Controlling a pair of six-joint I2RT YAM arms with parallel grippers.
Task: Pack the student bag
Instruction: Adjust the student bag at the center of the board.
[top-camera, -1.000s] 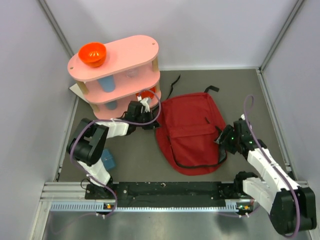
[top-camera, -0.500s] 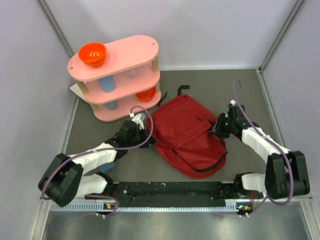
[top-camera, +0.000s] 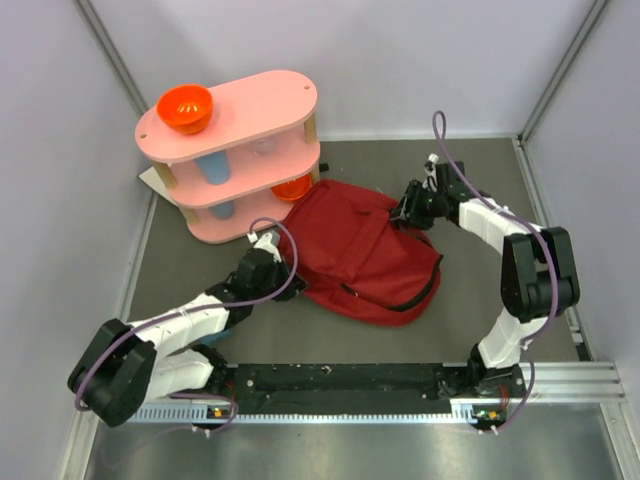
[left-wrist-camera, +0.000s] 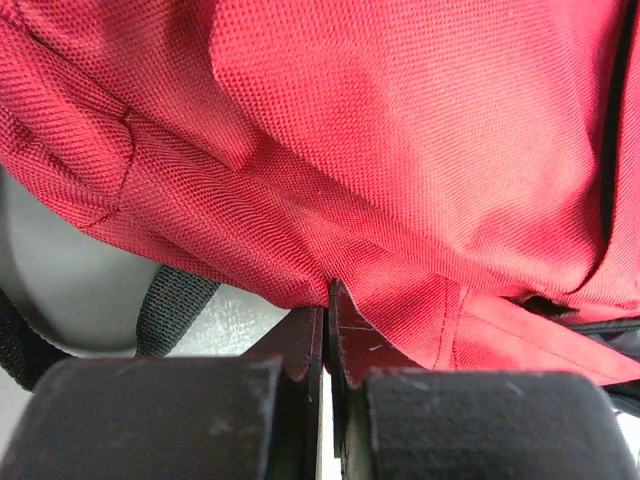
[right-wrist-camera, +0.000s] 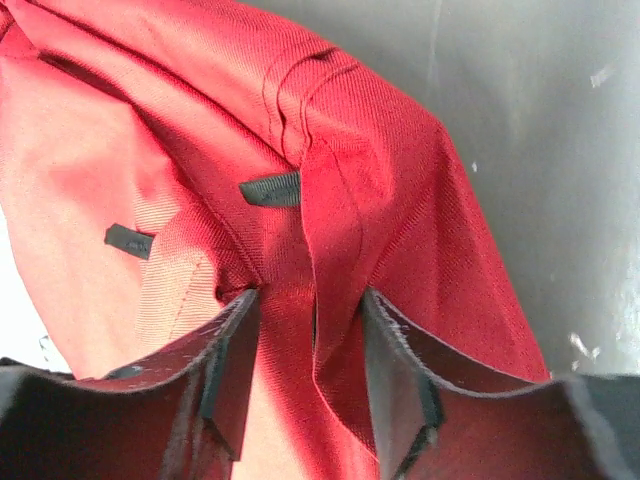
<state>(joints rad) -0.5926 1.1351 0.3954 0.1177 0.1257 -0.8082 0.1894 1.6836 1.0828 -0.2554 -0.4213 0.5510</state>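
Observation:
The student bag (top-camera: 362, 257), a dark red backpack, lies flat in the middle of the grey table, its top corner near the pink shelf. My left gripper (top-camera: 264, 262) is at the bag's left edge. In the left wrist view the left gripper (left-wrist-camera: 328, 300) is shut, its tips pinching the bag's red hem (left-wrist-camera: 400, 200). My right gripper (top-camera: 408, 212) is at the bag's far right corner. In the right wrist view the right gripper (right-wrist-camera: 310, 300) is partly open around a bunched fold of the bag's fabric (right-wrist-camera: 330, 230).
A pink three-tier shelf (top-camera: 250, 110) stands at the back left, with an orange bowl (top-camera: 185, 108) on top, blue cups below and another orange bowl (top-camera: 293, 187) on the lower tier. A black strap (left-wrist-camera: 175, 305) lies under the bag's edge. White walls enclose the table.
The bag has turned and slid toward the back left, up against the shelf. My right gripper moved backward with the bag's corner. My left arm drew back from the shelf to the bag's left edge.

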